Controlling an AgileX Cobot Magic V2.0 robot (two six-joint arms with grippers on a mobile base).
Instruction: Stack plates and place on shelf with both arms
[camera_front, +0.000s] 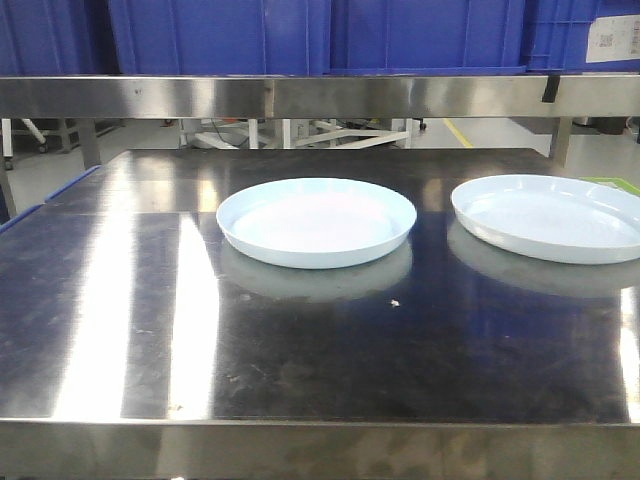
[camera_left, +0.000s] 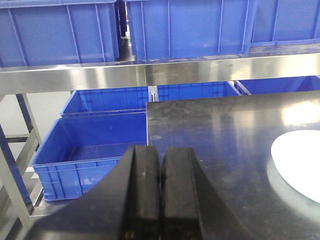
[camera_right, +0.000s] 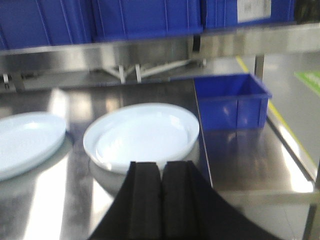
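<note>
left gripper (camera_left: 160, 159), pressed together, sits left of one pale blue-white round plate (camera_left: 300, 160); right gripper (camera_right: 161, 170), likewise pressed together, faces the other plate (camera_right: 142, 135).

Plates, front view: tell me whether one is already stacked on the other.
No: one plate and the other plate lie side by side on the tabletop, bare steel between them.

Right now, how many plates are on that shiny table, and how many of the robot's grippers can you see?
Plates: 2 (middle plate, right-hand plate), lying apart, not stacked.
Grippers: 2 (left gripper, right gripper), both shut and holding nothing.
Total: 4
</note>
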